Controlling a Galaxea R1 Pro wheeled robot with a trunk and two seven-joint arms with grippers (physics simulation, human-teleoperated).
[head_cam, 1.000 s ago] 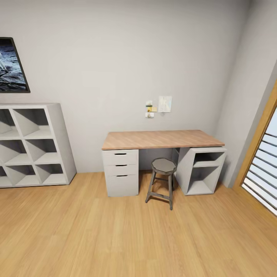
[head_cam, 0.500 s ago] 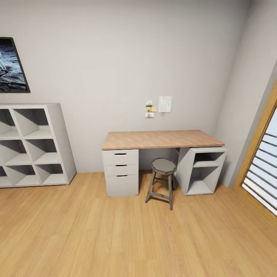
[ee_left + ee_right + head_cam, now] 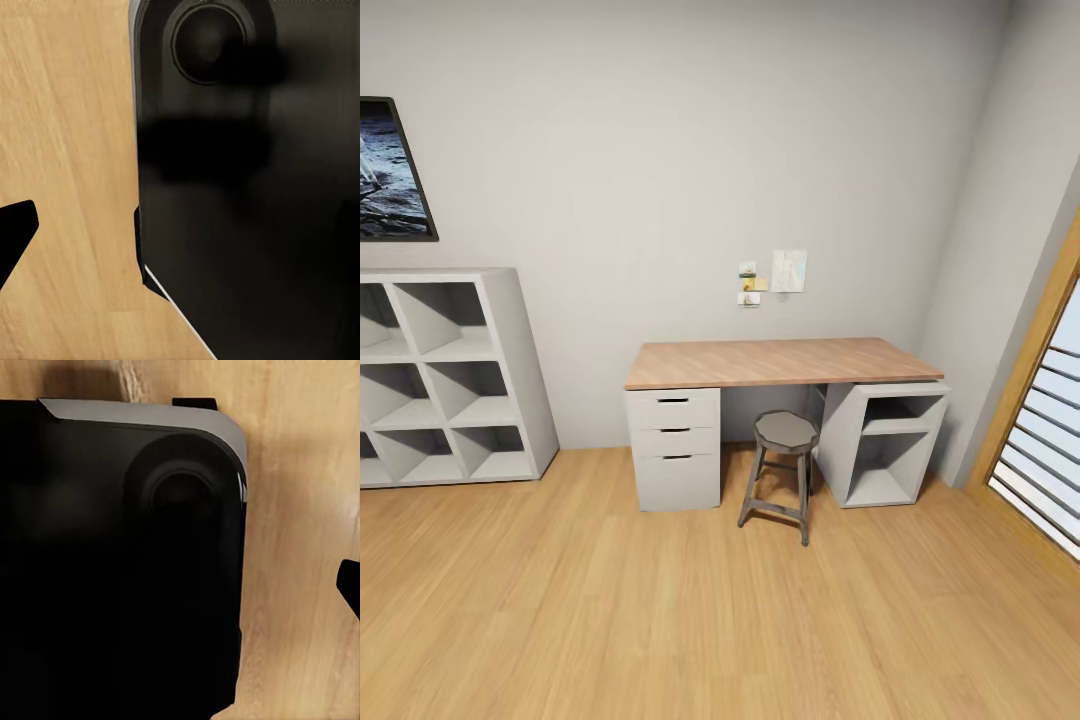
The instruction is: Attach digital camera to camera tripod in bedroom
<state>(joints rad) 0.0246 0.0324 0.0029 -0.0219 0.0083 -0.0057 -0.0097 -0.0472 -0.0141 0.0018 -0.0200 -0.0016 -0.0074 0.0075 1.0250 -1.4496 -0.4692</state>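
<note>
Wood-topped bench with stool is faced, cube shelf beside | camera and tripod are not sighted; base should be turned to search the room | gripper state cannot be told; dark robot body over floor

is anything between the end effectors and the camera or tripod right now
Cannot tell: the head view shows a desk, a stool and a cube shelf on a wood floor. The wrist views show dark robot body over that floor.
</note>
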